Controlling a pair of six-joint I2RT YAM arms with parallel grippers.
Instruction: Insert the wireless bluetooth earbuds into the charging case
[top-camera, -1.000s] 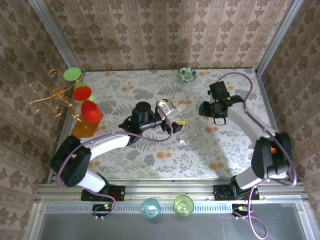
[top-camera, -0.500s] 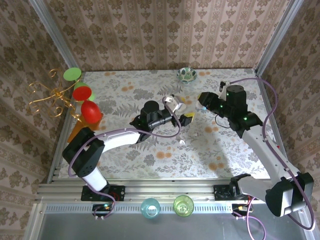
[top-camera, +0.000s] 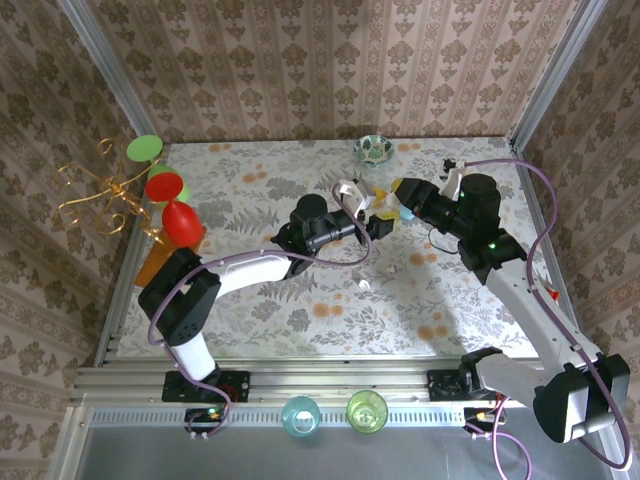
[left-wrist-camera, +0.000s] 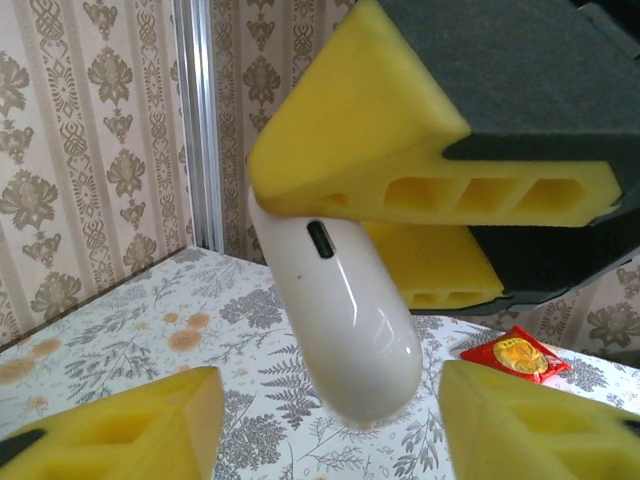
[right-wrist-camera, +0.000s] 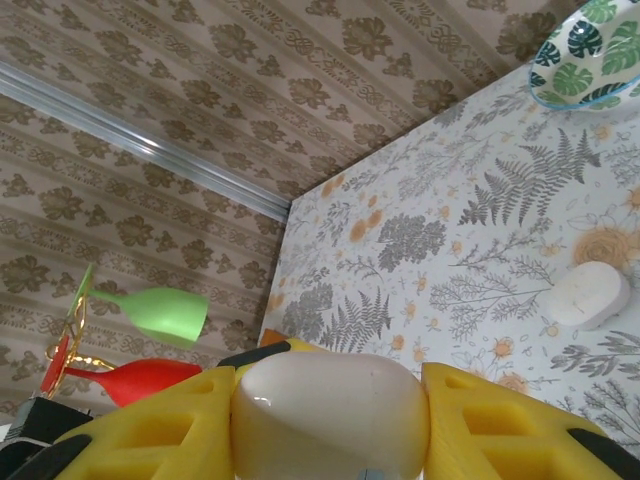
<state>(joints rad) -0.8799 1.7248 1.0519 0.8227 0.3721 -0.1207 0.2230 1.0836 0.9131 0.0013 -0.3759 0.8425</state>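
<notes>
We see the right fingers (right-wrist-camera: 480, 420) clamp the white charging case (right-wrist-camera: 325, 400), its underside cut off; the left fingers (left-wrist-camera: 130, 425) stand apart flanking its end, clear of it.

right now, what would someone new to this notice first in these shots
The white charging case stands out first. It is pinched between the yellow foam pads of the right gripper and held in the air over the back middle of the table, with the left gripper open on either side of its free end. Next come the red and green glasses on a gold stand at the table's left edge.
</notes>
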